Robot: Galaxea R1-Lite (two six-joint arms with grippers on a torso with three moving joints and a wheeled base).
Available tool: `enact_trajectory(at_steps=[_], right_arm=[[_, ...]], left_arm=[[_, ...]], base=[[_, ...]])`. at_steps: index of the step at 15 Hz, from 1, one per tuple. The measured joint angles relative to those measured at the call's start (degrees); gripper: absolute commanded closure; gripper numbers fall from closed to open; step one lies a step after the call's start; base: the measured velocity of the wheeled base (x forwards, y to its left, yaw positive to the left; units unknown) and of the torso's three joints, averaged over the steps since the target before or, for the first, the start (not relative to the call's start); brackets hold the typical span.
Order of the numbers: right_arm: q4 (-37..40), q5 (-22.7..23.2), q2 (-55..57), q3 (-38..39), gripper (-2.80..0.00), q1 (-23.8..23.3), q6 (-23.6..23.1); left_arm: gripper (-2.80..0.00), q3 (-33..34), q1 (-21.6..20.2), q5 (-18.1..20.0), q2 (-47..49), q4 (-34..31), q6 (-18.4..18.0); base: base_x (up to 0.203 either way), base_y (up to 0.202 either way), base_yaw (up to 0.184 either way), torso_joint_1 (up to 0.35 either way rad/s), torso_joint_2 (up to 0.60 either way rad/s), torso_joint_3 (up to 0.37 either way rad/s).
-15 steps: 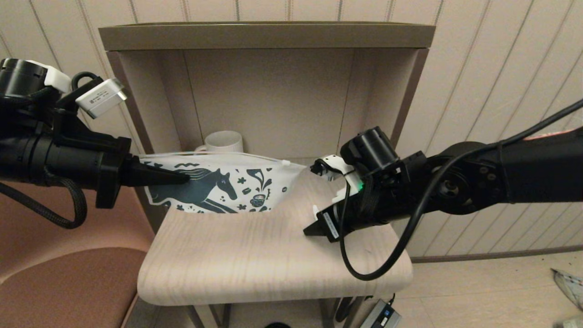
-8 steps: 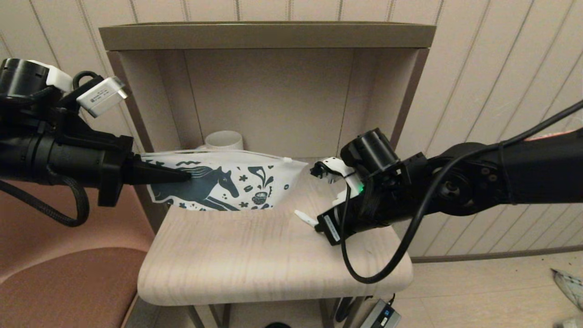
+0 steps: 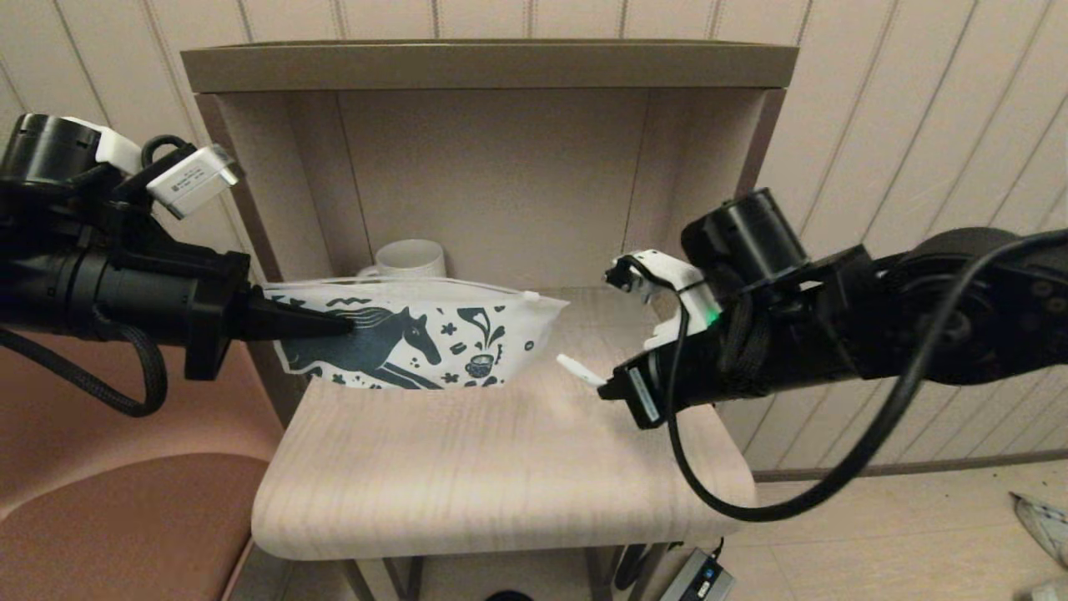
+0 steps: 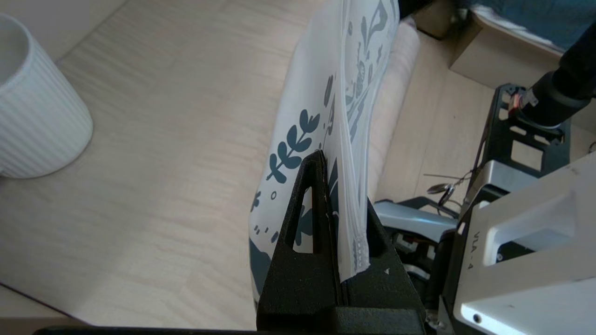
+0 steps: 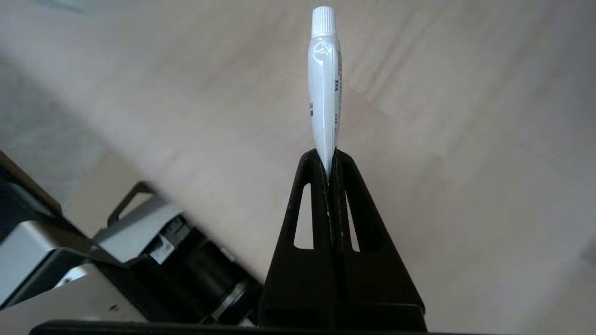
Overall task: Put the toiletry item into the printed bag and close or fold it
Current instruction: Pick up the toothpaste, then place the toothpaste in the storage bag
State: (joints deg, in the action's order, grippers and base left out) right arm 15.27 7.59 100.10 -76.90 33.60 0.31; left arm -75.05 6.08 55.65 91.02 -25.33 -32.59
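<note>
Black and reaching in from the left edge of the head view, the left gripper point(image 3: 338, 324) has its fingers pinched together on the left end of the printed bag point(image 3: 417, 342), holding it upright on edge; in the left wrist view the bag's point(image 4: 335, 139) fabric runs straight up out of the closed fingertips. Its horse print faces the camera, its lower edge sits at the back of the pale wooden table point(image 3: 467, 476), and its white zipper runs along the top toward centre frame. Just behind it, inside the beige shelf unit point(image 3: 492, 71), stands a white ribbed mug point(image 3: 409, 257). Right of centre, the right gripper point(image 3: 613, 388) hangs above the table, clamped on the flat tail of a small white tube point(image 3: 580, 370), whose capped end points toward the bag's right end, near it but apart. The right wrist view shows the tube point(image 5: 323, 93) gripped edge-on between fully closed fingers.
</note>
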Motion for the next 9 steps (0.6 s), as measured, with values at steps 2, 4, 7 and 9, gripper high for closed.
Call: enact_trajectory(at_steps=[2, 4, 7, 9], right_arm=[[3.12, 0.00, -4.78, -0.54, 0.00, -1.59, 0.25], [8.64, 0.01, -9.05, -4.83, 0.00, -4.31, 0.75], [16.32, 0.17, -12.33, -13.80, 0.00, -7.44, 3.37], [21.01, 0.30, -11.96, -20.21, 0.00, -6.97, 6.72]], left_arm=[[0.00, -0.61, 0.70, -0.33, 1.34, 0.12, -0.21], [0.00, -1.82, 2.40, -2.71, 2.86, 0.85, -0.93], [0.00, -2.71, 7.32, -9.30, 5.19, 2.50, -3.82], [0.00, -3.42, 11.13, -12.99, 6.37, 3.88, -4.71]], base=[[0.000, 0.000, 0.000, 0.000, 0.00, 0.000], [0.000, 0.000, 0.000, 0.000, 0.00, 0.000], [0.000, 0.000, 0.000, 0.000, 0.00, 0.000], [0.000, 0.000, 0.000, 0.000, 0.00, 0.000]])
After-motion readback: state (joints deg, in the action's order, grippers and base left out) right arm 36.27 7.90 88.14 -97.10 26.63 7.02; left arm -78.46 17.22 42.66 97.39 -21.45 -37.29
